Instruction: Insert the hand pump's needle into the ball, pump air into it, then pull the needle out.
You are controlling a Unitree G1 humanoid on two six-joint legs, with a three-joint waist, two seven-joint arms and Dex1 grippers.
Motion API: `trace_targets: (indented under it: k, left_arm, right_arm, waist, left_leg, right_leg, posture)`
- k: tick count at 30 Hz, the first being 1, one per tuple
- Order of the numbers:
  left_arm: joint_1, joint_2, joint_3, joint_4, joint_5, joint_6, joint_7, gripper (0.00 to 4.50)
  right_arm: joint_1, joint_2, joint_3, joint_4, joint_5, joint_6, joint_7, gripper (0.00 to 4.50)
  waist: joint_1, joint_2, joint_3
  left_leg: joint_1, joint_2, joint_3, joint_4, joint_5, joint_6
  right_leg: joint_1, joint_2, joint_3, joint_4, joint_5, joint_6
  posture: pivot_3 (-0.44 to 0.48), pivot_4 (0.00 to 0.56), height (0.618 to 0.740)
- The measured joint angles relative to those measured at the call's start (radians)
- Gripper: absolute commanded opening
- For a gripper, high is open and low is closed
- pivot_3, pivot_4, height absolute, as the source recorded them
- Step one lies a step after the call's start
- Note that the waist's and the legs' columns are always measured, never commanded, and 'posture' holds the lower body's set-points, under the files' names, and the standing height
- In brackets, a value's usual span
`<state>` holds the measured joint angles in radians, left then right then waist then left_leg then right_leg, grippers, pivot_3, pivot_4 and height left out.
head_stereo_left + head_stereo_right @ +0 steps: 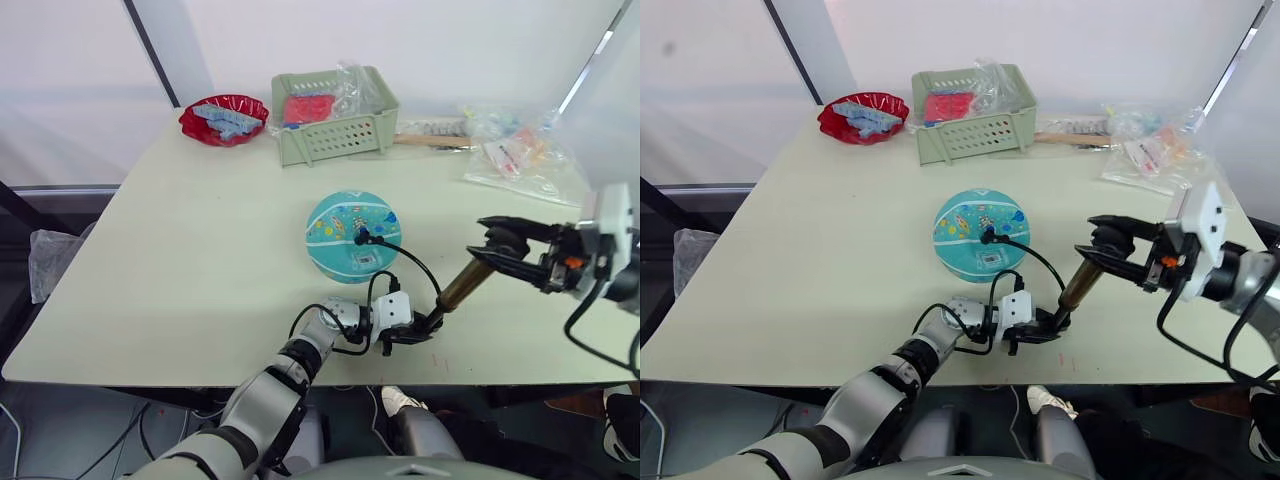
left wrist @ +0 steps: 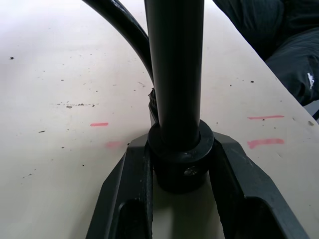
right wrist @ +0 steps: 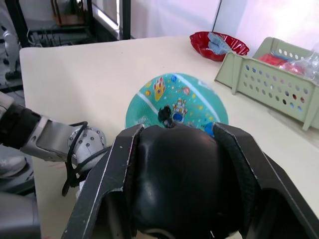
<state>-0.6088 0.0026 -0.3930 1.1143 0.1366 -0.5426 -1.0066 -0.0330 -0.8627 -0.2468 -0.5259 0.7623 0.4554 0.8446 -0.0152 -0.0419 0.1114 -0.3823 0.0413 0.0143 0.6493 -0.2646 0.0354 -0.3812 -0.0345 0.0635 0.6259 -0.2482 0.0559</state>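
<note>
Needle (image 1: 361, 238) fitting sits on top of the ball (image 1: 352, 236); I judge it inserted, though the pin itself is too small to see. Ball rests mid-bench (image 1: 200, 250), hose (image 1: 415, 265) looping from it down to the pump base. Hand pump (image 1: 462, 285) stands tilted near the front edge of the bench. My left end effector (image 1: 410, 335) is clamped on the pump's black bottom cap, pinning it to the bench. My right end effector (image 1: 500, 247) is closed around the black T-handle at the top. Judgement: insertion done, pumping phase in hand; whether the ball is full I cannot tell. Needle withdrawal remains.
</note>
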Motion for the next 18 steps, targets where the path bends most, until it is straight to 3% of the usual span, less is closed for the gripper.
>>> trace_targets:
  k: [10, 18]
  left_arm:
    - [0.003, 0.001, 0.000, 0.000, 0.003, 0.000, 0.000, 1.08]
    - [0.000, -0.007, 0.000, -0.001, 0.002, 0.000, 0.000, 1.08]
  right_arm:
    - [0.076, 0.130, 0.211, 0.127, -0.253, -0.230, 0.007, 1.67]
    - [0.049, 0.092, 0.176, 0.109, -0.203, -0.158, 0.017, 1.67]
  waist:
    - [0.000, -0.002, -0.003]
    - [0.002, 0.003, 0.001]
  left_leg:
    - [0.001, 0.000, 0.000, -0.001, 0.000, 0.000]
    - [-0.001, -0.001, 0.000, -0.001, 0.000, 0.000]
  right_leg:
    - [0.000, 0.001, 0.000, 0.000, 0.000, -0.001]
    - [0.000, -0.001, 0.000, 0.000, 0.000, -0.001]
  posture:
    - [0.000, 0.150, 0.736]
    - [0.000, 0.150, 0.736]
